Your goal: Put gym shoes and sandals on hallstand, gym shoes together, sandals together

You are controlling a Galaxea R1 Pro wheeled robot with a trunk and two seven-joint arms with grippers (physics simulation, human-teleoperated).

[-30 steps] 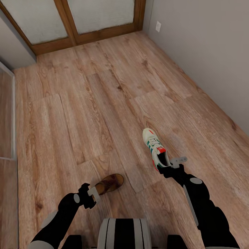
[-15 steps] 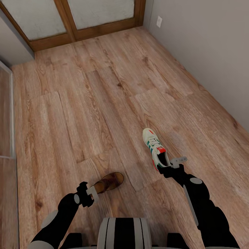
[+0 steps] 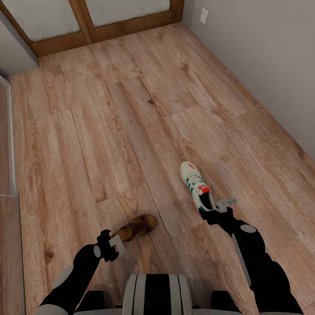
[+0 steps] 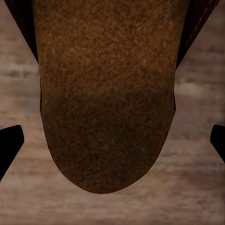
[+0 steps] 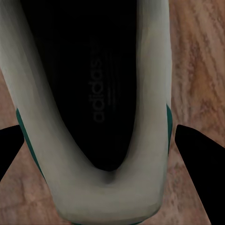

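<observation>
A dark brown sandal (image 3: 139, 226) sticks out forward from my left gripper (image 3: 116, 246), which is shut on its heel end and holds it above the wood-plank corridor floor (image 3: 131, 109). In the left wrist view the sandal's mottled footbed (image 4: 108, 93) hangs between the black fingers (image 4: 9, 145). My right gripper (image 3: 218, 205) is shut on the heel of an off-white gym shoe (image 3: 195, 183) with green stripes and red accents, toe pointing away. The right wrist view looks into the shoe's dark opening (image 5: 93, 93), with the fingers (image 5: 201, 159) at either side. The hallstand, the other shoe and the other sandal are out of view.
A wood-framed glass door (image 3: 87, 17) closes the far end of the corridor. A grey wall (image 3: 262, 65) with a white outlet (image 3: 204, 15) runs along the right. A pale panel edge (image 3: 6, 131) lines the left side. My trunk (image 3: 155, 293) shows at the bottom.
The floor and door have slid toward the top of the picture, so the camera has moved. Both arms keep their place, still holding sandal and shoe; the sandal has tilted a little.
</observation>
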